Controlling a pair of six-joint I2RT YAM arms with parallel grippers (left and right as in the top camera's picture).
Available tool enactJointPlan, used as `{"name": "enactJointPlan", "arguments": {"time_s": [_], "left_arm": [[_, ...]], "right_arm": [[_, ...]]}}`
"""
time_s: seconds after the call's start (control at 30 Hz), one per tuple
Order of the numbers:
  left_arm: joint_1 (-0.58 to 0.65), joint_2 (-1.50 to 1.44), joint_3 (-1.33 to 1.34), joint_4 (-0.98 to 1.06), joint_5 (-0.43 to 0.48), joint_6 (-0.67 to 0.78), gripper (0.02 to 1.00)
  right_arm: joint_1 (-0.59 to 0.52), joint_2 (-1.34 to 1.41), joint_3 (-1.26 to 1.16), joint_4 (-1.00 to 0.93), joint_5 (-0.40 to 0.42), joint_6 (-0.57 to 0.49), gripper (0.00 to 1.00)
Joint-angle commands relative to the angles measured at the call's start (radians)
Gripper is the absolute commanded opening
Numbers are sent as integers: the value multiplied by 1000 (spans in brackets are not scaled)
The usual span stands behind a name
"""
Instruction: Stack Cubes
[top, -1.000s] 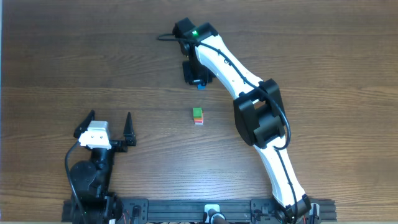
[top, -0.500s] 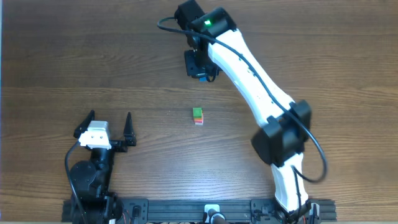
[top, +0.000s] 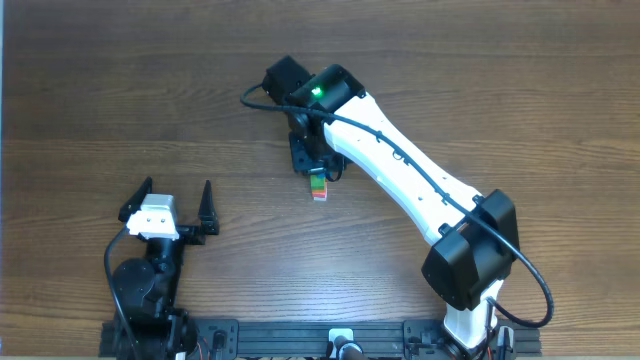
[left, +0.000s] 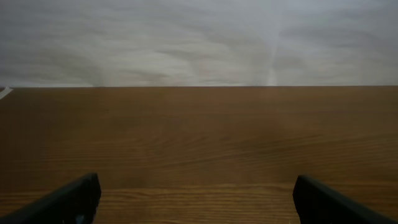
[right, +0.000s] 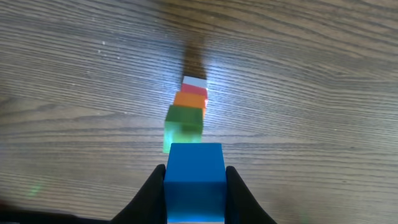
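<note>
Tool, left (top: 178, 186): nearest my base, jaws wide, empty, unmoved.
Tool, right (right: 194, 186): gripping the blue cube (right: 194, 177); I have swung it back from farther up the tabletop (top: 520, 90).
Stack (right: 186, 106): green cube (right: 184, 124) on top, just ahead of the blue cube.
Meaning: carry almost done; I judge lining up and lowering come next.

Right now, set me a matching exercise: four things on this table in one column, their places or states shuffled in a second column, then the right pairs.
Things
1. blue cube
2. green cube
3. white cube
4. left hand

Places or states
A. bottom of the stack
B. open, away from the cubes
C. gripped in the right hand
D. top of the stack

Pairs: 1-C, 2-D, 3-A, 4-B
</note>
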Motion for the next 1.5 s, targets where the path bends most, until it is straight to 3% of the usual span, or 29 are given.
{"name": "enactJointPlan", "arguments": {"time_s": [0.03,1.5], "left_arm": [[-5,-4,-5,-1,-8,14,998],[-5,-4,-5,-1,-8,14,1000]], "right_arm": [[14,-21,-7,2,16,55,9],[35,20,-76,69,5,114,9]]}}
